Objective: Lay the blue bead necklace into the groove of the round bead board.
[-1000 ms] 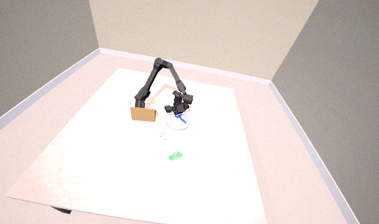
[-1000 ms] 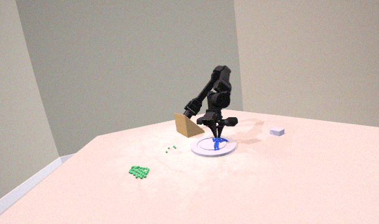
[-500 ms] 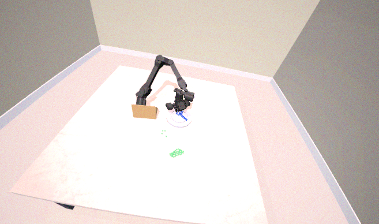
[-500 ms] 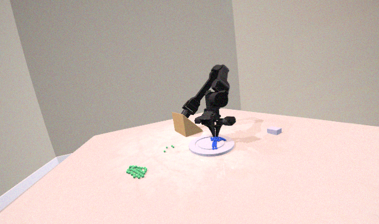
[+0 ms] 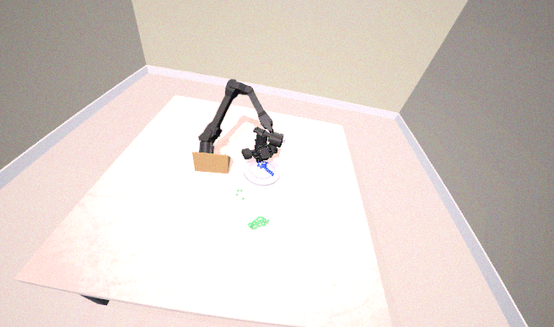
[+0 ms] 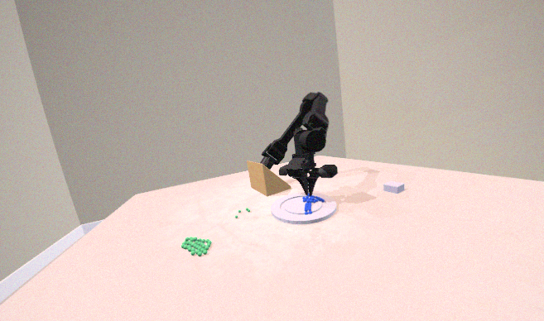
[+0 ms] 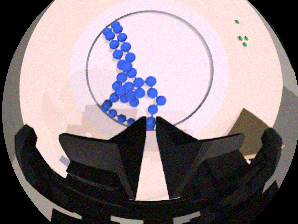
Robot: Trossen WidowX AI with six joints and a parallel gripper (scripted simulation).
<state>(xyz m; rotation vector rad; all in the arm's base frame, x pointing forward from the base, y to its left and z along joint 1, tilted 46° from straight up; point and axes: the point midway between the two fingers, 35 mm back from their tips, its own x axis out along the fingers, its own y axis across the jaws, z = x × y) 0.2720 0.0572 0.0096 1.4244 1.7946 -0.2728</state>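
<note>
The gripper (image 7: pixel 150 137) is pinching one end of the blue necklace (image 7: pixel 125 72), right at its tips. The rest trails straight ahead across the middle of the round board (image 7: pixel 200 36), not in the groove (image 7: pixel 212 84) ringing it.

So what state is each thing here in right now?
hand: shut on the blue bead necklace, just above the board
blue bead necklace: bunched across the board, not following the groove
round bead board: flat on the table
green beads: heaped, a few loose ones apart
</note>
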